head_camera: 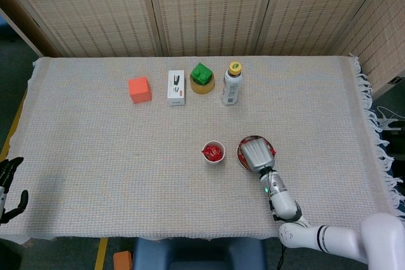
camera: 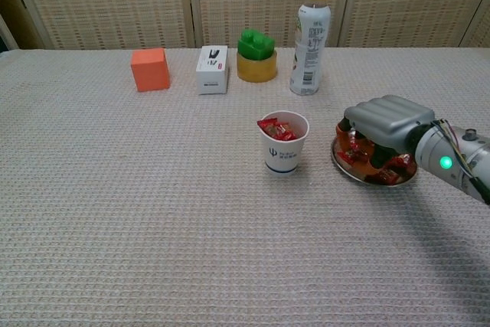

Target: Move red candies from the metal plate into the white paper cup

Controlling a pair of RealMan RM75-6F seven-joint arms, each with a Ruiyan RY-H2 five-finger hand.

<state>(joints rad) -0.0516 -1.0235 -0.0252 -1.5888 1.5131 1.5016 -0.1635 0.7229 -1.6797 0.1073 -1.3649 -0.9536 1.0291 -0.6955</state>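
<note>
While the right hand (camera: 385, 122) is lowered onto the metal plate (camera: 354, 173), its fingers are curled among the red candies (camera: 398, 163). Whether one's actually gripped can't be told. More are seen in the white paper cup (camera: 282, 148).

The right hand (camera: 385, 122) sits right over the metal plate (camera: 373, 178), so most of the red candies (camera: 399, 162) are covered and whether it's got 1 pinched is anyone's guess. The left hand (head_camera: 9, 184) is chopped off by the head view's edge.
</note>
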